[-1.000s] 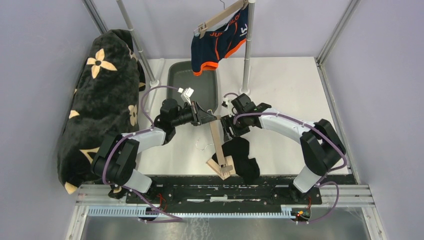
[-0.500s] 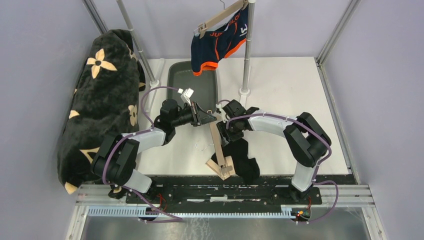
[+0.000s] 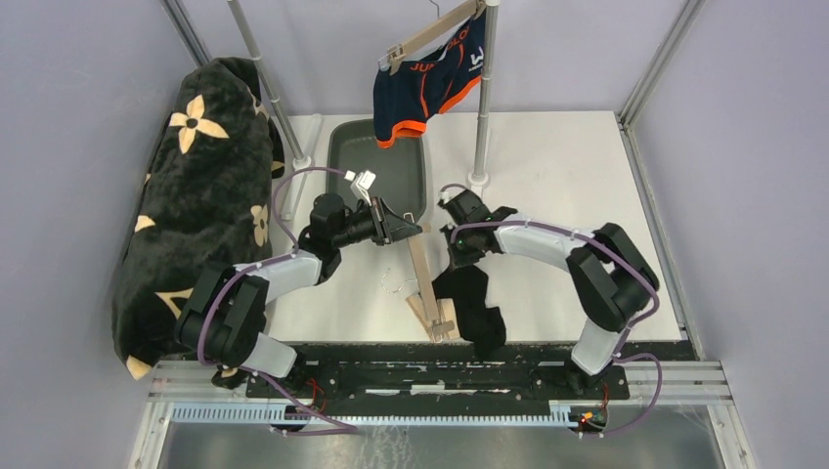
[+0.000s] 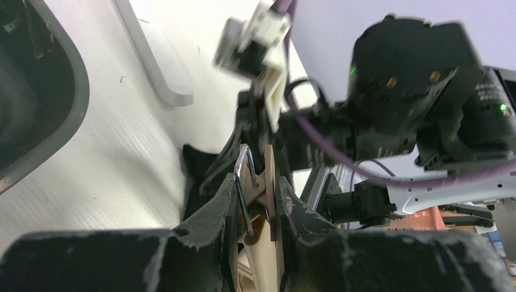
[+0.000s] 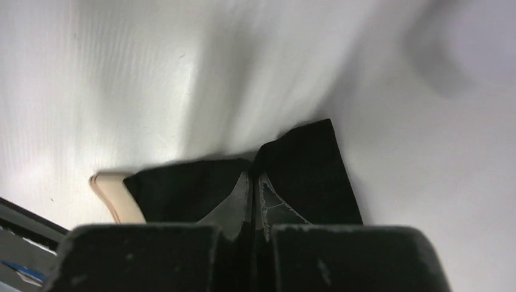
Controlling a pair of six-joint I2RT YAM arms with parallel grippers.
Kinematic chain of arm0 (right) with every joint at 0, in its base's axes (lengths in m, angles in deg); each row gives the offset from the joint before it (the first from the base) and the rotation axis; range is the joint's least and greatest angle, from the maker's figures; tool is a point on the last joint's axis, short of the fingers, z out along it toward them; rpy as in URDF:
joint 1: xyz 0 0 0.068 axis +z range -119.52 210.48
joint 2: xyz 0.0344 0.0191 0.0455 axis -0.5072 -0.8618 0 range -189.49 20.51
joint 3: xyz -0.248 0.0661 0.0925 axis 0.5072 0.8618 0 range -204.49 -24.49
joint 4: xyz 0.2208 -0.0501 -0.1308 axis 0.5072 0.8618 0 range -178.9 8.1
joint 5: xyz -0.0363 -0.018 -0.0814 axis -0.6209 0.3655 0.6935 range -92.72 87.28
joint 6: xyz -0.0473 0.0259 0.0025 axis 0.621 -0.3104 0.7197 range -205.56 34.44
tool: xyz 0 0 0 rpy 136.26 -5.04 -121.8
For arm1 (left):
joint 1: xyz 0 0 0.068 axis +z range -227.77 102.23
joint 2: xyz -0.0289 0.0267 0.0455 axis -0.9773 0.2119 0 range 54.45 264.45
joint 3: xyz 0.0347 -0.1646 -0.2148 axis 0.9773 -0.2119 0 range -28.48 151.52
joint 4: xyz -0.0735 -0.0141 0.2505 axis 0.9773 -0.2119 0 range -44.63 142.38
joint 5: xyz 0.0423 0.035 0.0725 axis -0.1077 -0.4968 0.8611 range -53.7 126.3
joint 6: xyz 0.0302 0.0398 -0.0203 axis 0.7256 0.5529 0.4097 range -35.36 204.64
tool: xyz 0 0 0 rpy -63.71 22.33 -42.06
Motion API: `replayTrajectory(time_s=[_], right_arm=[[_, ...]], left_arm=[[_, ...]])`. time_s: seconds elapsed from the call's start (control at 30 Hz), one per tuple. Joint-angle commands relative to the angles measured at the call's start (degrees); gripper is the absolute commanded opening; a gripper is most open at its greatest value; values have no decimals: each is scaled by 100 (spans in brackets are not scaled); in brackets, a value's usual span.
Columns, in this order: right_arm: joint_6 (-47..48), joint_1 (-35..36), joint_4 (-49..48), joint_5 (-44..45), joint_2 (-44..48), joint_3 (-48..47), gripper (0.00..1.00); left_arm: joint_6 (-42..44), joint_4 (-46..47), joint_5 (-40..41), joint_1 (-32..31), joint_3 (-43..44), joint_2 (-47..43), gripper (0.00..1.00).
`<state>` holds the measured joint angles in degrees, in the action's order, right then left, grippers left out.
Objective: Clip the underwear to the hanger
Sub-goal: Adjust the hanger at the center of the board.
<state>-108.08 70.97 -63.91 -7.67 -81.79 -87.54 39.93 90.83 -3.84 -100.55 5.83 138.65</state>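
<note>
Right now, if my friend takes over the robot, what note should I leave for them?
Left claw: shut on the far end of the wooden hanger.
Right claw: shut on the top edge of the black underwear.
Where: the hanger slants across the table toward the near edge. The black underwear lies at its near end, touching it.
Done: both pieces are gripped. A navy underwear already hangs at the back.
Left: clip the held edge to the hanger. Whether the near end is clipped yet, I cannot tell.
</note>
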Motion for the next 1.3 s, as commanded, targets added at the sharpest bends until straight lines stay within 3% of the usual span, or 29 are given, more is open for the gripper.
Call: replayTrajectory(time_s=[0.0, 0.2, 0.27, 0.37, 0.47, 0.7, 0.93, 1.27], right_arm=[[-583, -600, -201, 729, 959, 215, 0], [-1027, -1621, -272, 829, 1486, 640, 1], [-1010, -1782, -148, 914, 1463, 644, 14], [-877, -1806, -266, 987, 1635, 741, 59], [-598, -1787, -600, 731, 1950, 900, 71], [-33, -1094, -478, 572, 1770, 605, 72], [245, -542, -896, 154, 1080, 560, 71], [448, -195, -1661, 422, 665, 925, 71]], left_arm=[[-62, 532, -260, 24, 47, -229, 3], [-52, 841, -603, -117, 158, 98, 3], [-128, 1061, -628, -212, 204, 368, 3], [-330, 1467, -681, -343, 315, 875, 3], [-610, 1997, -776, -365, 376, 1337, 3], [-894, 2665, -771, -362, 393, 1893, 3], [-820, 2535, -645, -366, 375, 1896, 3], [-800, 2409, -603, -337, 343, 1986, 3]])
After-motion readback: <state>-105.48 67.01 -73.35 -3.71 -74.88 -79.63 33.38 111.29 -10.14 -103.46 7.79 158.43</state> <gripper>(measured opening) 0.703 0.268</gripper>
